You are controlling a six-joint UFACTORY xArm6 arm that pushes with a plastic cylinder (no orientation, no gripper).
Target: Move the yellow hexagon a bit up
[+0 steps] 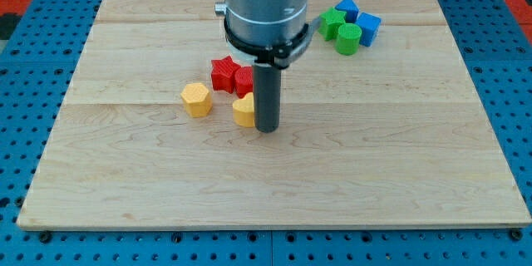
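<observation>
Wood board (pixel 399 174) fills most of the view, its front edge nearest the camera, w/ a blue pegboard (pixel 25 241) around it. On the board, my tip (pixel 267 129) sits down near the middle, just at the view's right of a yellow block (pixel 243 110), touching or almost touching it; shape of that one is a heart, though the rod covers part of it. No jaws on the rod, so nothing is held; it only stands against that block. The yellow hexagon (pixel 196 99) lies to the view's left of the tip, apart from it, w/ bare wood between. Just above the part-hidden yellow block are two red blocks (pixel 224 73), touching each other, one star-like. At the view's top right, well apart, is a cluster: two green blocks (pixel 348 38) and two blue blocks (pixel 367 27), packed close together.
</observation>
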